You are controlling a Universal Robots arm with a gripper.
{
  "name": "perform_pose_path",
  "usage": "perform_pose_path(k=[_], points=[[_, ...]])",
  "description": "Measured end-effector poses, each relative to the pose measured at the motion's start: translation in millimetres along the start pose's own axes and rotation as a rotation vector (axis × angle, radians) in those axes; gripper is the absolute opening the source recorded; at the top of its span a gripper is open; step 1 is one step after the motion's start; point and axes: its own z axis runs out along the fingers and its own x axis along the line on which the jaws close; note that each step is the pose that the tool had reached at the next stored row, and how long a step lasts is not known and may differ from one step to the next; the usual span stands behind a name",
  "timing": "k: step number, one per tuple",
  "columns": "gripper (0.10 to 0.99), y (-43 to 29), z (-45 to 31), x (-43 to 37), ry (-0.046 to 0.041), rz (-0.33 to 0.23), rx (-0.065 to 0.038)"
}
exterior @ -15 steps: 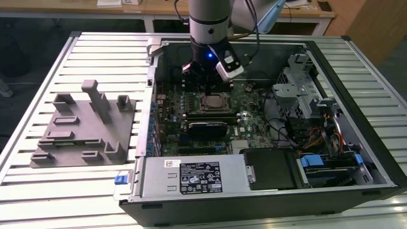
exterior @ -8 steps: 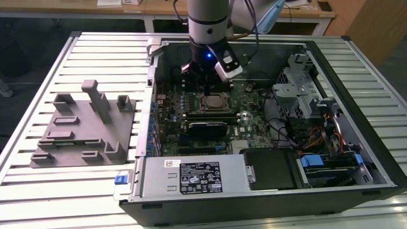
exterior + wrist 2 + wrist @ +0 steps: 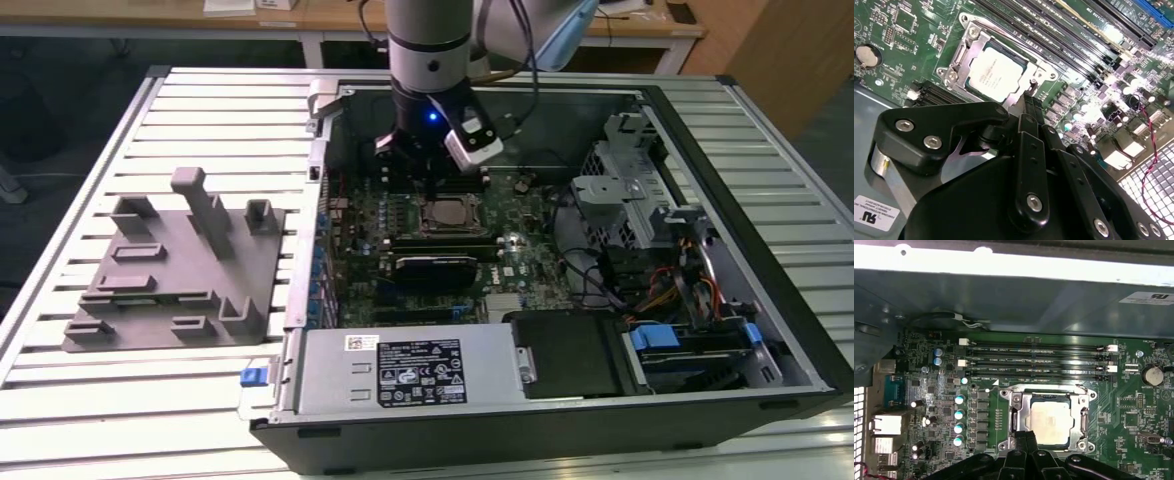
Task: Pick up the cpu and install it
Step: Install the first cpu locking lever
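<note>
The computer case lay open on the slatted metal surface, with the arm reaching down into it over the green circuit board. The tool was observed clenched: in both wrist views its two black fingers stood pressed together at the tips with nothing held between them. The cpu was not in the tool's grasp. It lay flat, pale metal top upward, inside the metal-rimmed socket frame on the circuit board, its edges squared to the frame. The fingertips hung just beside the frame's near edge; whether they touched the frame could not be determined. In the first wrist view, rows of long black memory slots ran parallel on the far side of the socket, and a round coin battery sat off to one side of it on the board. In the exterior view, the grey moulded fixture with its upright blocks stood on the surface at the exterior view's left of the case, well apart from the tool. A silver box bearing a label occupied the near end of the case, with bundled cables at the exterior view's right.
</note>
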Motion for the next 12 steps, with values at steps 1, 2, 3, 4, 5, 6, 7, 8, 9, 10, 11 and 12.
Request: perform_pose_path(k=[1, 2, 3, 4, 5, 6, 7, 8, 9, 10, 11, 12], points=[[0.106, 0.0, 0.0, 0.5, 0.0, 0.0, 0.0], [0.106, -0.1, -0.1, 1.0, 0.0, 0.0, 0.0], [0.106, -0.2, -0.1, 1.6, 0.0, 0.0, 0.0], [0.106, -0.2, -0.1, 2.1, 0.0, 0.0, 0.0], [0.106, -0.3, -0.2, 2.6, 0.0001, 0.0, 0.0], [0.106, -0.3, -0.2, 3.3, 0.0, 0.0, 0.0], [0.106, -0.4, -0.3, 4.0, 0.0, 0.0, 0.0], [0.106, -0.4, -0.3, 4.7, 0.0, 0.0, 0.0], [0.106, -0.5, -0.4, 5.5, 0.0, 0.0, 0.0], [0.106, -0.5, -0.4, 6.3, 0.0001, 0.0, 0.0], [0.106, -0.6, -0.5, 7.2, 0.0, 0.0, 0.0], [0.106, -0.6, -0.5, 8.0, 0.0, 0.0, 0.0]])
